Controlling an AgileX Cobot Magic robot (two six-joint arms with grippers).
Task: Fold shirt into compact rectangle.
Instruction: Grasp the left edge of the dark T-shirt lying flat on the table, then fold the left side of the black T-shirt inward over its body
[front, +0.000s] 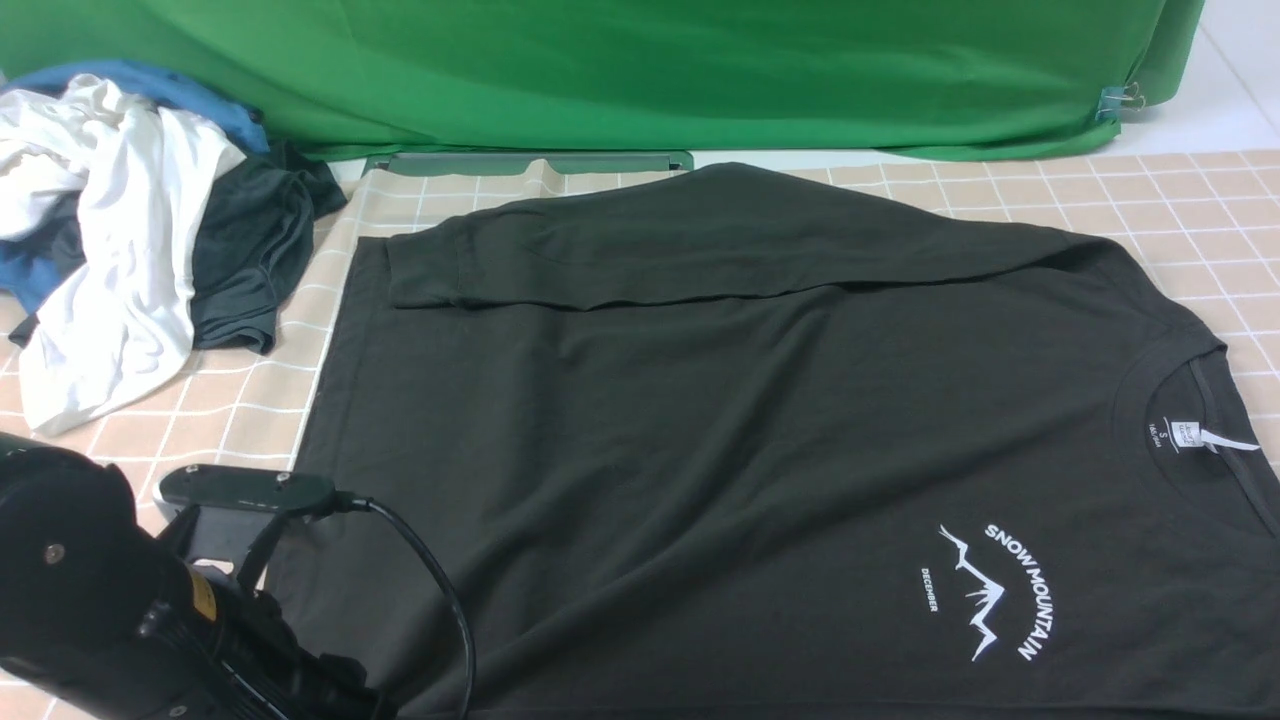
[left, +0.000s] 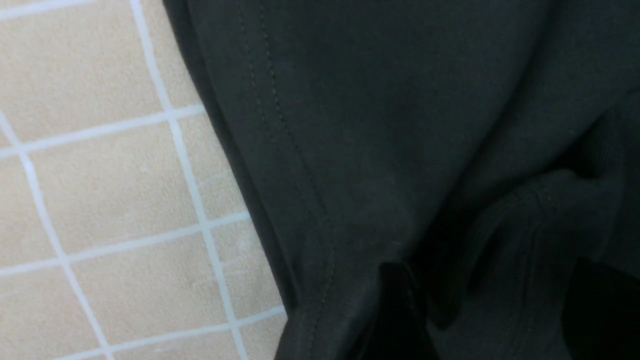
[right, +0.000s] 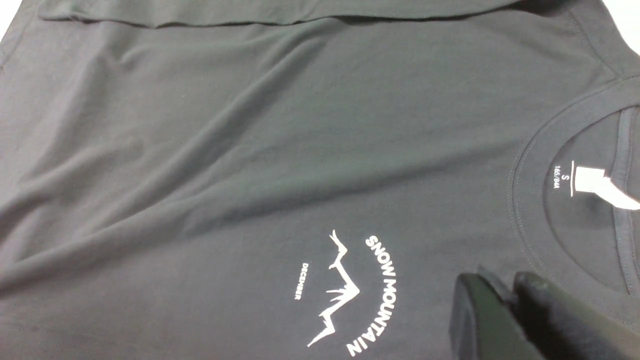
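The black shirt lies flat on the table, collar to the right, with one sleeve folded across its far side. Its white mountain print and neck label face up. My left arm is at the shirt's near left corner. In the left wrist view the left gripper stands open, its dark fingers wide apart over a bunched fold of the shirt by the hem. In the right wrist view the right gripper is nearly shut and empty, well above the shirt between print and collar.
A pile of white, blue and dark grey clothes sits at the back left. The checked tablecloth shows left of the shirt. A green backdrop hangs behind, with a flat green board at its foot.
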